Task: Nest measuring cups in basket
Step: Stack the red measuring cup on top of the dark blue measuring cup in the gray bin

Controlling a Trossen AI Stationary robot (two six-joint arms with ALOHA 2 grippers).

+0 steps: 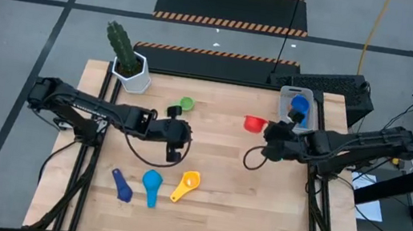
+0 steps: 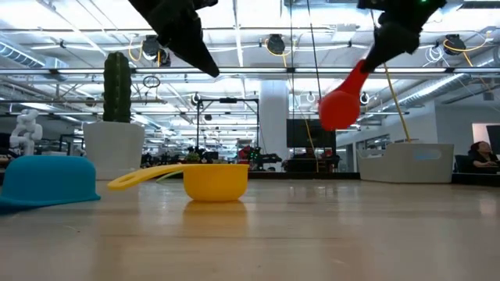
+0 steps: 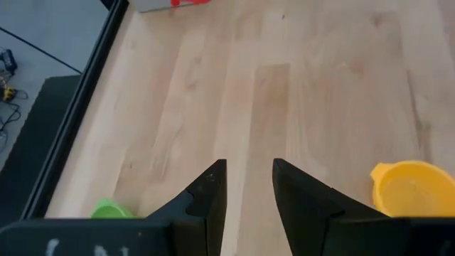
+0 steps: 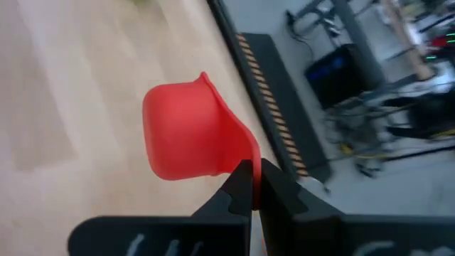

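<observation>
Yellow measuring cup (image 2: 215,181) on table (image 1: 258,212). Red measuring cup (image 4: 188,135) pinched by handle in right end effector (image 4: 250,186), lifted, basket (image 1: 309,114) just beyond, holding blue cup (image 1: 298,106). Left end effector (image 3: 247,186) narrowly parted, empty, farther away.

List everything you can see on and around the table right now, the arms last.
red measuring cup: one, red, held off the table by its handle, near the basket
basket: one, light grey-blue, table's far right corner
blue cup: one, blue, inside the basket
green cup: one, green, far middle of the table
yellow cup: one, yellow, near middle
light blue cup: one, light blue, beside the yellow cup
dark blue cup: one, dark blue, near left
cactus pot: one, white with green cactus, far left corner
left pincer: open, empty, beside the green cup
right pincer: shut on the red cup's handle
</observation>
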